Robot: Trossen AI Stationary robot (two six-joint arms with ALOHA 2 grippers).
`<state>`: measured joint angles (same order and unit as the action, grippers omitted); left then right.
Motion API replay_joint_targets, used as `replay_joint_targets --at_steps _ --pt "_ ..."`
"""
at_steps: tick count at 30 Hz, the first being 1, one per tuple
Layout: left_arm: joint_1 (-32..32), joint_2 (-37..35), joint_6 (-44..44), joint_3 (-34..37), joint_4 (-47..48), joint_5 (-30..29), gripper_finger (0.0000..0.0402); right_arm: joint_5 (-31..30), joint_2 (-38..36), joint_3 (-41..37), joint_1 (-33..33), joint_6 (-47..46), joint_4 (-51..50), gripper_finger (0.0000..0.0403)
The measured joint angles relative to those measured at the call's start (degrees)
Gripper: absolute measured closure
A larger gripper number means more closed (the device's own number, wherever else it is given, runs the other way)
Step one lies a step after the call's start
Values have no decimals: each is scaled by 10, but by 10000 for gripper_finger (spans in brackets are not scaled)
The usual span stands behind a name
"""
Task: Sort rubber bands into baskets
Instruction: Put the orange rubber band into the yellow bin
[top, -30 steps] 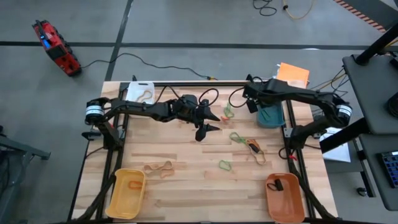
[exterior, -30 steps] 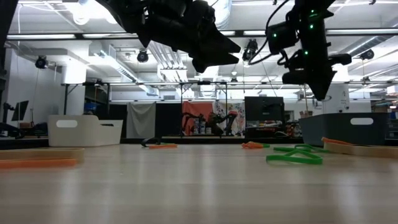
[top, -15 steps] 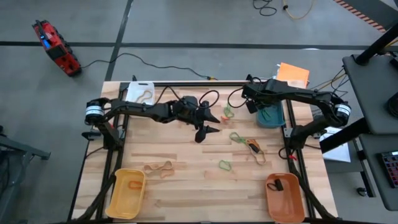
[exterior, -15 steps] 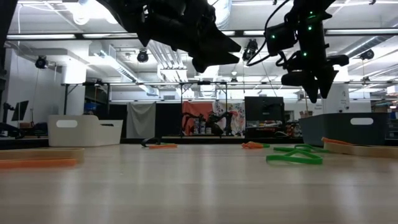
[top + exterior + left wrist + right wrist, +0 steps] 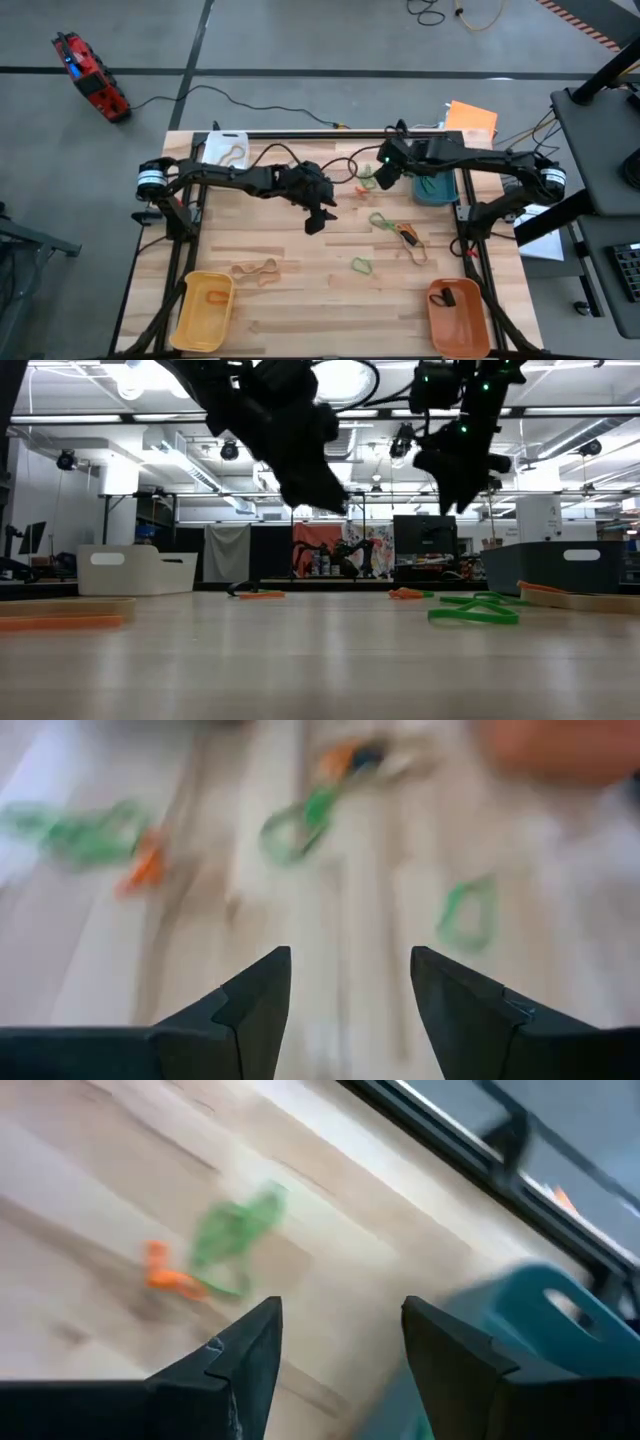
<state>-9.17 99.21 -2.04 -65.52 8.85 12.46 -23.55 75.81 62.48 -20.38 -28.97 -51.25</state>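
Workshop floor around a wooden bench, under bright ceiling lights

Seen from above, the slatted wooden bench (image 5: 300, 290) stands on a grey concrete floor (image 5: 300, 40) crossed by dark seams. A red device (image 5: 90, 76) lies on the floor beyond the bench's far left corner, with a black cable (image 5: 230, 98) running from it toward the bench. A yellow cable (image 5: 480, 15) coils on the floor further off. A dark desk (image 5: 600, 140) stands just beside the bench on the right. From bench height the room behind shows white walls, exposed ceiling pipes and beams (image 5: 200, 460), glaring ceiling lights (image 5: 130, 380), a dark monitor (image 5: 425, 540) and dark metal frames.
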Motion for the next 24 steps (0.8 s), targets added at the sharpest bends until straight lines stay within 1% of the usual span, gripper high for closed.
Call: replay_joint_targets --at_steps 3,7,10,12,15,18,24 --pt "0 0 0 0 74 -71 209 0 0 0 30 19 37 208" --pt "-1 0 0 0 170 -157 209 0 0 0 63 46 59 206" --pt "-1 0 5 0 223 -198 209 0 -7 -1 89 67 57 207" --pt "-1 0 21 2 237 -211 210 0 -16 -4 108 74 58 208" --pt "-3 0 53 4 227 -213 210 0 -28 -11 139 76 57 208" --pt "-9 0 63 4 227 -213 210 0 -45 -19 175 76 58 206" --pt "-37 0 101 8 230 -212 210 0 -81 -43 246 70 68 208"
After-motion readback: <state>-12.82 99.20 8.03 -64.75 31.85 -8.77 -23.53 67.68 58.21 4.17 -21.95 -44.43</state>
